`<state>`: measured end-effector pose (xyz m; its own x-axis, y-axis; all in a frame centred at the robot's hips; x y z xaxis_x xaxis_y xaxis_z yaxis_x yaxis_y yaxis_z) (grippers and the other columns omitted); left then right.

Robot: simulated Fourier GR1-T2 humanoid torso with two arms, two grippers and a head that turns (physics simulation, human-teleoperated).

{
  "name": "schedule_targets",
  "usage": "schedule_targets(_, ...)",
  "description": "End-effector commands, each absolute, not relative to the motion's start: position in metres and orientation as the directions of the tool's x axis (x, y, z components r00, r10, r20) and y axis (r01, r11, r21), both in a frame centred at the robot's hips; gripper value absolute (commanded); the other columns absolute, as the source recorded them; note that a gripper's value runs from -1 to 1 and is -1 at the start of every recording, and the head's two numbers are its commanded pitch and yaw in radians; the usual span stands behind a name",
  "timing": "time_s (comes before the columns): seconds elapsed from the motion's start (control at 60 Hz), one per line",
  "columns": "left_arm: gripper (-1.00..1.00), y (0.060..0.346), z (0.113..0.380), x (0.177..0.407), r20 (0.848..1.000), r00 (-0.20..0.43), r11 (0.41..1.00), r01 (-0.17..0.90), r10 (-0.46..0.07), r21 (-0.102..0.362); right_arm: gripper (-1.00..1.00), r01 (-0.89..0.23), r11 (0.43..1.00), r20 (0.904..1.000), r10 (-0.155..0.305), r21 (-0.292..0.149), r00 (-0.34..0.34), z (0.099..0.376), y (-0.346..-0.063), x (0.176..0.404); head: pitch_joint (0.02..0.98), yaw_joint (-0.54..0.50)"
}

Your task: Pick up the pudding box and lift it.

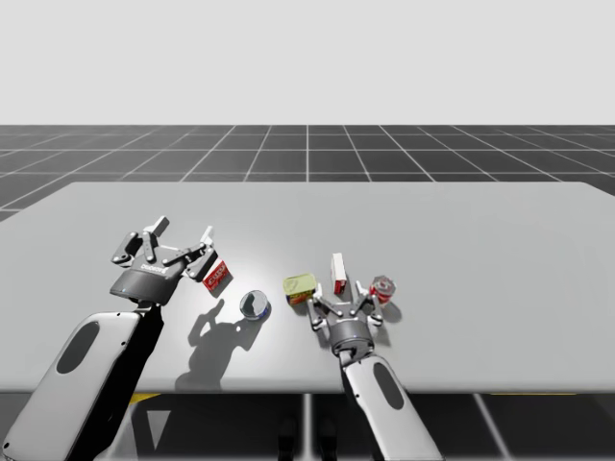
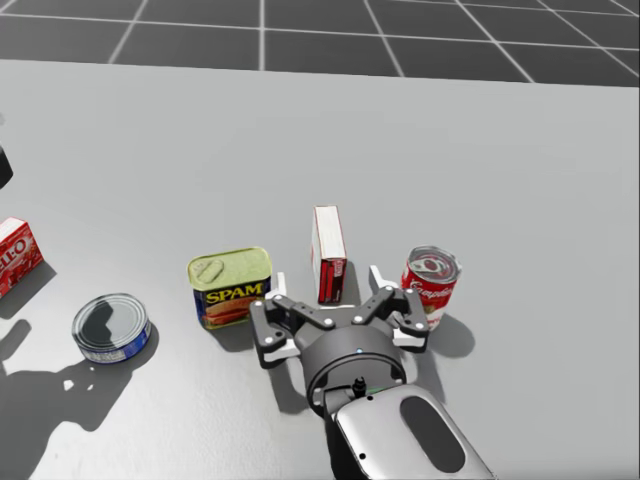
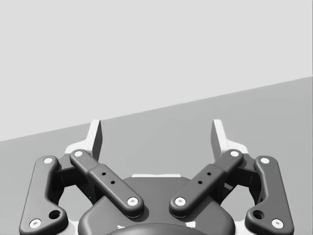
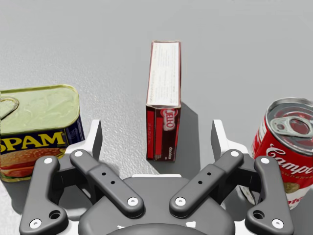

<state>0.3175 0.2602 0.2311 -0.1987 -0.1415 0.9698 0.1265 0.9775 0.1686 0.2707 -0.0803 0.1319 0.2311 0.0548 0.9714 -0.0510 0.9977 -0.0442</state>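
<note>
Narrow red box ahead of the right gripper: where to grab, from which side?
Clamp the red box by its two broad faces, mid-height, coming straight at its narrow end, which faces my right gripper. It stands on edge, slimmer than the open fingers' gap; the tin and the can stand apart on either side, likely leaving finger room.

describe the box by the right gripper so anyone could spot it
On the table, find my right gripper near the front edge. Just ahead of its open fingers stands a slim red box, flanked by a rectangular blue-and-yellow can and a round red can. It stands upright on edge, like the other red box near my left gripper.
</note>
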Motion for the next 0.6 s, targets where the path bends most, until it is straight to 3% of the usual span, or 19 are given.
schedule_targets(0.017,-1.0,0.259,0.231,0.317,0.97,-0.199,0.977,0.129,-0.141,0.169,-1.0,-0.038,0.997,0.958,0.07,-0.061,0.278,0.119,-0.083,0.28,0.766,-0.12)
schedule_targets(0.2,-1.0,0.259,0.231,0.317,0.97,-0.199,0.977,0.129,-0.14,0.168,-1.0,-0.025,0.996,0.9585,0.09,-0.087,0.27,0.121,-0.084,0.295,0.765,-0.12)
schedule_targets(0.3,-1.0,0.259,0.231,0.317,0.97,-0.198,0.977,0.129,-0.14,0.168,-1.0,-0.028,0.997,0.9545,0.083,-0.079,0.286,0.121,-0.085,0.3,0.766,-0.12)
schedule_targets(0.367,-1.0,0.259,0.231,0.317,0.97,-0.198,0.977,0.13,-0.141,0.168,-1.0,-0.023,0.998,0.9487,0.067,-0.063,0.309,0.121,-0.086,0.301,0.767,-0.12)
schedule_targets(0.483,-1.0,0.259,0.231,0.317,0.97,-0.197,0.977,0.13,-0.141,0.169,-1.0,-0.02,0.997,0.9437,0.078,-0.076,0.321,0.121,-0.086,0.3,0.765,-0.12)
schedule_targets(0.517,-1.0,0.259,0.231,0.317,0.97,-0.197,0.977,0.13,-0.141,0.169,-1.0,-0.047,0.997,0.9363,0.079,-0.067,0.342,0.121,-0.086,0.299,0.764,-0.12)
schedule_targets(0.55,-1.0,0.259,0.231,0.317,0.97,-0.197,0.977,0.13,-0.141,0.169,-0.66,-0.046,0.996,0.9354,0.084,-0.072,0.344,0.12,-0.086,0.299,0.763,-0.12)
schedule_targets(0.567,-1.0,0.259,0.231,0.317,0.97,-0.197,0.977,0.13,-0.141,0.169,-0.05,-0.032,0.997,0.9332,0.072,-0.065,0.352,0.12,-0.087,0.298,0.762,-0.12)
schedule_targets(0.583,-1.0,0.259,0.231,0.317,0.97,-0.197,0.977,0.13,-0.141,0.169,0.7,-0.026,0.998,0.9311,0.067,-0.061,0.359,0.12,-0.087,0.298,0.761,-0.12)
schedule_targets(0.6,-1.0,0.259,0.231,0.317,0.97,-0.197,0.977,0.13,-0.141,0.169,0.79,-0.028,0.998,0.93,0.063,-0.056,0.362,0.12,-0.087,0.298,0.761,-0.12)
